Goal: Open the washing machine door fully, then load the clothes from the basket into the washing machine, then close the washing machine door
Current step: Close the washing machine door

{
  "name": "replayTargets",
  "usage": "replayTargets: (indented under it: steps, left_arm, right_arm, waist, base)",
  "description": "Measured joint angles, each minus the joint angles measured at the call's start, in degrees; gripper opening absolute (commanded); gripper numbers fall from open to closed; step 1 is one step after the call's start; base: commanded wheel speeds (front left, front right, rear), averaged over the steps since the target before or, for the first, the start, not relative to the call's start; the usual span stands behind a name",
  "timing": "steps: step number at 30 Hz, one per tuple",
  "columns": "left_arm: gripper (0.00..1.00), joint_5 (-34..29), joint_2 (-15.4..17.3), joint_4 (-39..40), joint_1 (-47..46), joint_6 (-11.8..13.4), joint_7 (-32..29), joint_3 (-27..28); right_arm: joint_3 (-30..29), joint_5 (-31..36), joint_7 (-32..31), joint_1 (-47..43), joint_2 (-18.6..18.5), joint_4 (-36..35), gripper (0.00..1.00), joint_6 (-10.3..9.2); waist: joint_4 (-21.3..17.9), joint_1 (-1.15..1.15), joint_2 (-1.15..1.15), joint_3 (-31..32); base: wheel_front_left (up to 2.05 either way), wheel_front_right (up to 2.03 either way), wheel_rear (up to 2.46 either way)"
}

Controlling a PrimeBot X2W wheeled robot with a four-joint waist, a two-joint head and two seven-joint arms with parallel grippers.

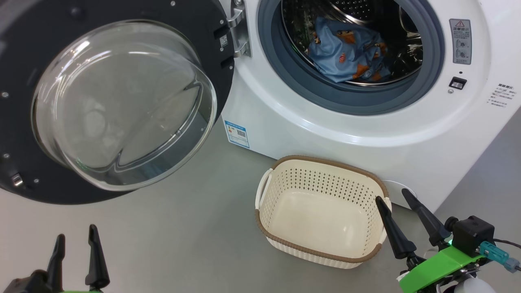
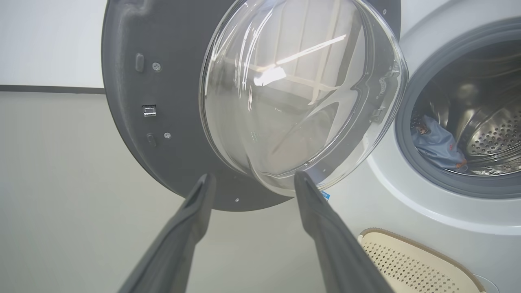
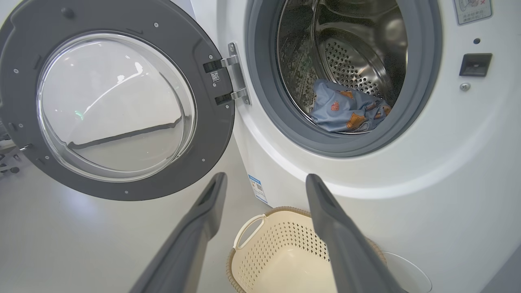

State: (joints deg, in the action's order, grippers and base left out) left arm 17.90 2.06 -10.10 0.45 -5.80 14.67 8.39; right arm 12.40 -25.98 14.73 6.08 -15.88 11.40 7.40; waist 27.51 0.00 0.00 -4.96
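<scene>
We see the clothes (image 1: 346,51) lying in a light blue heap at the bottom of the steel drum (image 1: 358,8), inside the washing machine (image 1: 366,130) and behind its grey gasket (image 1: 285,61). The washing machine door (image 1: 122,101) stands swung wide open to the left of the opening, hanging on its hinge (image 1: 238,32), with its inner side and the bulging glass bowl turned toward us. On the grey floor (image 1: 183,228) just in front of the machine sits the basket (image 1: 325,162), upright, showing its bare cream bottom. A small blue label (image 1: 237,133) shows on the machine's lower corner, between the door and the basket. Our left gripper (image 1: 77,232) hangs low at the left, below the door, its two dark fingers spread apart and gripping nothing. Our right gripper (image 1: 391,195) is near the basket's right end, its fingers likewise parted and free
</scene>
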Motion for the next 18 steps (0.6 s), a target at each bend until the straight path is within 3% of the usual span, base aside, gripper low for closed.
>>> replayTargets:
  steps: [11, 12, 13, 14, 15, 17, 18]
  left_arm:
    - [1.0, 0.77, 0.0, 0.44, 0.74, 0.56, 0.0, -0.15]
    - [0.94, 0.77, 0.0, 0.48, 0.74, 0.56, 0.0, -0.12]
    - [0.66, 0.93, 0.0, 0.57, 0.73, 0.56, 0.01, -0.07]
    - [0.46, 1.14, 0.0, 0.67, 0.72, 0.56, 0.0, 0.01]
    - [0.35, 1.16, -0.01, 0.85, 0.7, 0.56, 0.0, 0.16]
    - [0.0, 1.53, -0.02, 1.59, 0.65, 0.51, 0.0, 0.67]
    - [0.0, 1.63, -0.04, 2.04, 0.53, 0.49, 0.0, 1.09]
  right_arm:
    - [0.3, -1.45, 0.0, 0.0, -0.05, 0.01, 1.0, 0.0]
    - [0.3, -1.45, 0.0, 0.0, -0.05, 0.01, 1.0, 0.0]
    - [0.3, -1.45, 0.0, 0.0, -0.05, 0.01, 1.0, 0.0]
    - [0.3, -1.45, 0.0, 0.0, -0.05, 0.01, 1.0, 0.0]
    - [0.29, -1.45, 0.0, 0.0, -0.05, 0.01, 1.0, 0.0]
    - [0.24, -1.45, 0.0, 0.0, -0.04, -0.03, 1.0, 0.0]
    - [0.2, -1.45, 0.0, 0.0, -0.04, -0.03, 1.0, 0.0]
  waist:
    - [0.07, 0.0, 0.0, -0.14]
    - [0.02, 0.0, 0.0, -0.2]
    - [0.0, 0.0, 0.0, -0.28]
    - [0.0, 0.0, 0.0, -0.37]
    - [0.02, 0.0, 0.0, -0.46]
    - [0.06, 0.0, 0.0, -0.77]
    - [0.08, 0.0, 0.0, -0.94]
  base:
    - [0.0, 0.0, 0.0]
    - [0.0, 0.0, 0.0]
    - [0.0, 0.0, 0.0]
    - [0.0, 0.0, 0.0]
    - [0.0, 0.0, 0.0]
    - [0.0, 0.0, 0.0]
    - [0.0, 0.0, 0.0]
